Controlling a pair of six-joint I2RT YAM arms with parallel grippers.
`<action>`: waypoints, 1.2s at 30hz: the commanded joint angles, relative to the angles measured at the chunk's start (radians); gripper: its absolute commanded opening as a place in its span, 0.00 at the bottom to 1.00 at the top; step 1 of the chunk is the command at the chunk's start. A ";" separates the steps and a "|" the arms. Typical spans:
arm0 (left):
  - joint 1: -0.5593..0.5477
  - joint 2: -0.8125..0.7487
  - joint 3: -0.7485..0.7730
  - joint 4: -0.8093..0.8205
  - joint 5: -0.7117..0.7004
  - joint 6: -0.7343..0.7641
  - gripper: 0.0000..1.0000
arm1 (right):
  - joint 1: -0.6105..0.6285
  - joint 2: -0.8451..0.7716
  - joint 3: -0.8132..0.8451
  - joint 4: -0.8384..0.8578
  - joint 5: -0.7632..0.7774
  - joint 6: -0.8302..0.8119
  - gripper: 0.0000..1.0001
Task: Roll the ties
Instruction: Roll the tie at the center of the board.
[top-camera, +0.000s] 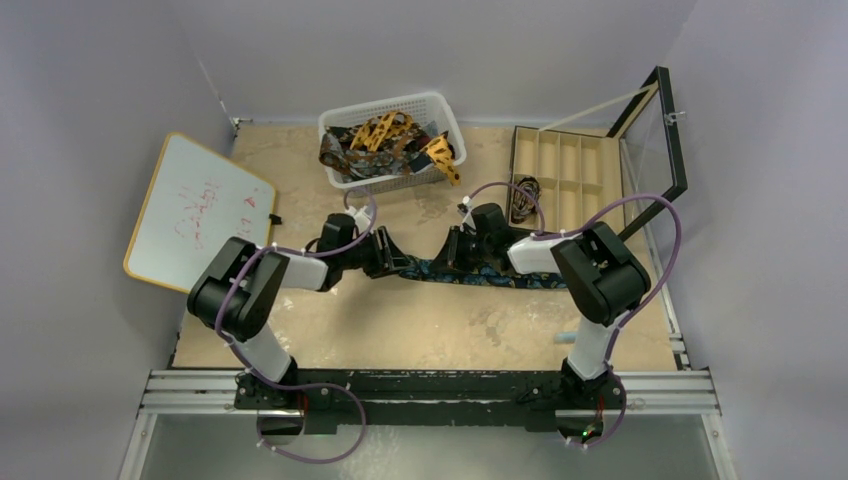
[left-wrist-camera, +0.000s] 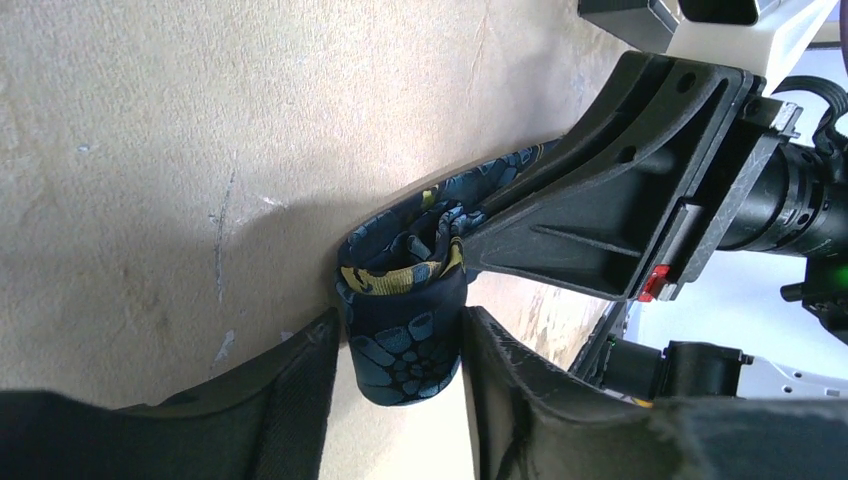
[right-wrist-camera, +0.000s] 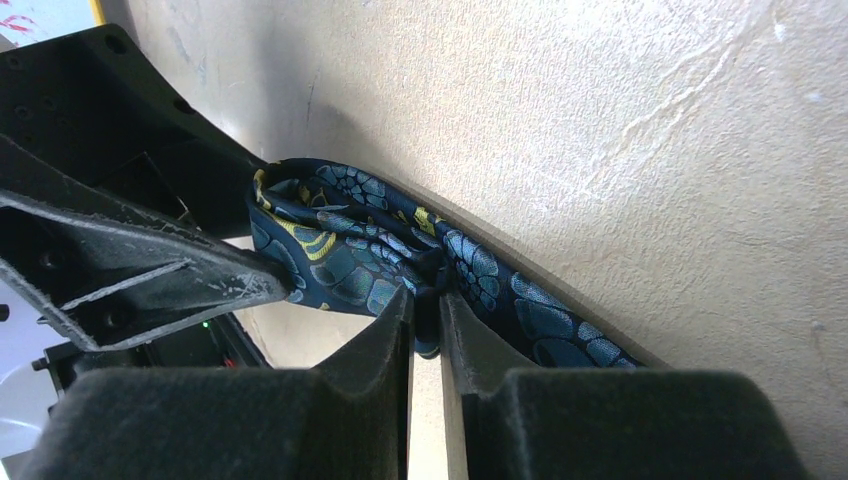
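Observation:
A dark navy tie (top-camera: 490, 275) with blue-gold print lies across the middle of the table. Its left end is wound into a small roll (left-wrist-camera: 405, 340). My left gripper (left-wrist-camera: 400, 322) stands round that roll, with both pads (left-wrist-camera: 495, 370) touching its sides. Just to the right, my right gripper (right-wrist-camera: 425, 308) is shut on a bunched fold of the same tie (right-wrist-camera: 350, 265). The two grippers, left (top-camera: 395, 258) and right (top-camera: 455, 250), face each other closely. Orange-yellow ties (top-camera: 385, 128) and a dark brown tie (top-camera: 345, 152) lie in the basket.
The white mesh basket (top-camera: 445, 103) stands at the back centre. A whiteboard (top-camera: 195, 210) lies at the left. A compartment box (top-camera: 565, 160) with a raised glass lid (top-camera: 655, 140) stands at the back right, with a dark bundle (top-camera: 525, 192) in its near corner.

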 joint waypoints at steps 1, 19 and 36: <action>0.005 0.017 -0.016 0.093 -0.001 -0.019 0.40 | -0.001 0.023 0.009 -0.045 0.017 -0.032 0.15; 0.004 -0.206 0.012 -0.318 -0.188 0.081 0.00 | 0.007 -0.129 0.034 -0.077 0.048 -0.101 0.37; 0.003 -0.355 0.033 -0.549 -0.277 0.126 0.00 | 0.153 0.027 0.162 -0.104 0.090 -0.074 0.12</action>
